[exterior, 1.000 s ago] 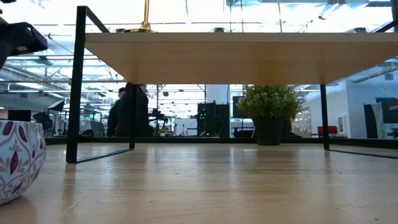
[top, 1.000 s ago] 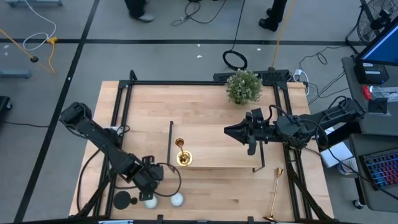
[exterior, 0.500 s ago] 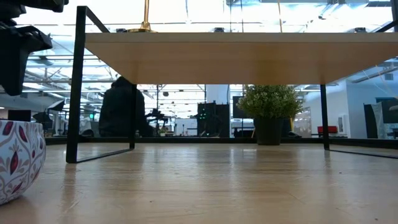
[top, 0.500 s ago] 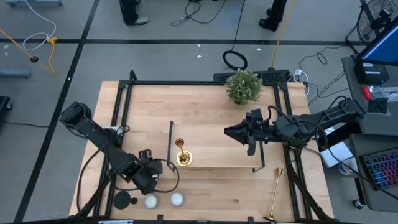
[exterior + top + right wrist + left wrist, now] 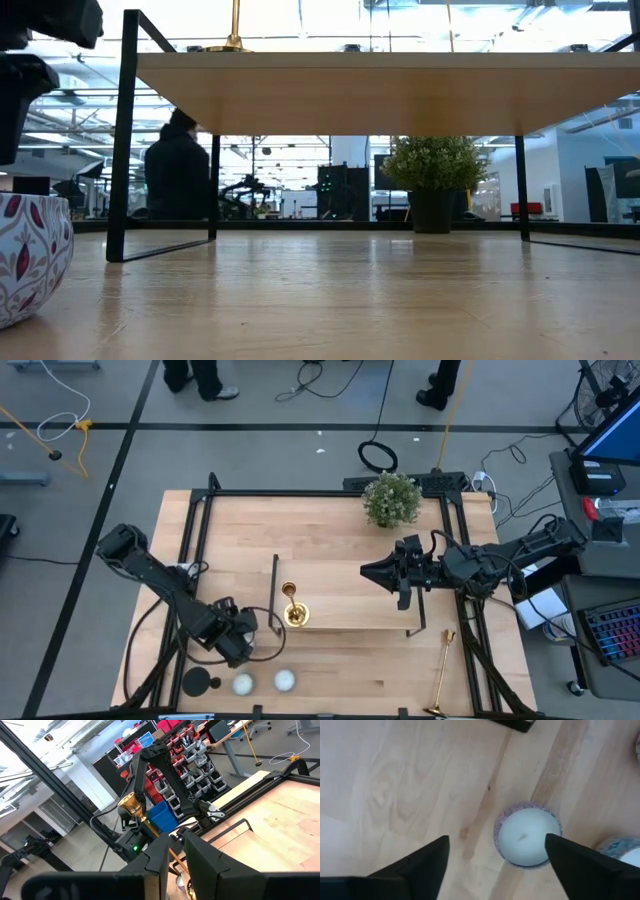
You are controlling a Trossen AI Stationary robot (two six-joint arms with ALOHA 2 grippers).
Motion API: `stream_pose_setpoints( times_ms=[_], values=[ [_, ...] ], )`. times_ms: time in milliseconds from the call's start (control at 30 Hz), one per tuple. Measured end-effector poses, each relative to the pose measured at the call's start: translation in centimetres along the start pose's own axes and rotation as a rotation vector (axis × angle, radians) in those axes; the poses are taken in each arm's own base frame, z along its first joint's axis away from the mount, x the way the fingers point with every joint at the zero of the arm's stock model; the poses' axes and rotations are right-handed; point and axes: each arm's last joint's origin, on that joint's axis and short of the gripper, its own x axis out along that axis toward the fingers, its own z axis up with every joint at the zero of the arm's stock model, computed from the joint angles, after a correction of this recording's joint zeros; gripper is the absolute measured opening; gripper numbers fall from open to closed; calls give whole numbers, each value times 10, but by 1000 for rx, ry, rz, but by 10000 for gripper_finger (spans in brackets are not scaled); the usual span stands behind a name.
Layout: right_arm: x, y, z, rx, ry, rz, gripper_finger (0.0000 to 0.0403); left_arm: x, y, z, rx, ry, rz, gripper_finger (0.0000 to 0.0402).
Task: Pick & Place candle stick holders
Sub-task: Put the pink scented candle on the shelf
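- Along the table's (image 5: 330, 520) front edge, the short black candle stick holder (image 5: 198, 682) stands at the left corner. Two white candles (image 5: 243, 683) sit just beside it toward the middle.
- At the same edge's right end, one slim gold candlestick (image 5: 441, 670) lies flat on the wood, well apart from both arms.
- Just behind the candles, the left gripper (image 5: 235, 638) hangs low and points down. Its wrist camera shows its fingers (image 5: 420, 867) spread wide and holding nothing, with one candle in a patterned cup (image 5: 527, 840) on the wood between them, untouched.
- Farther in, the second gold candlestick (image 5: 293, 605) stands upright at the left end of the long wooden stand (image 5: 350, 610).
- Over the stand's right half, the right gripper (image 5: 372, 572) points toward that candlestick. Its fingers (image 5: 160, 857) are nearly together with only a thin slit between them, and it grips nothing.
- Near the back rail stands a potted plant (image 5: 391, 498).
- Beyond the table, a person (image 5: 178, 170) in dark clothing shows in the room.
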Motion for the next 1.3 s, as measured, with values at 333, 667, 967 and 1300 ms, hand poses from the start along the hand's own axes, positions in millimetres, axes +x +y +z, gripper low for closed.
stream_pose_setpoints(
  times_ms=[333, 667, 967, 1300],
  values=[
    [0, 0, 0, 16, 0, 0, 61, 0, -5, 4, -66, 5, -72, 397],
    [0, 0, 0, 19, 0, 0, 61, 29, -18, -3, -72, 74, 22, 399],
    [0, 0, 0, 19, 0, 1, 61, 47, -26, -4, -69, 130, 34, 398],
    [0, 0, 0, 23, 0, 0, 61, 38, -20, -2, -96, 128, 29, 397]
  ],
)
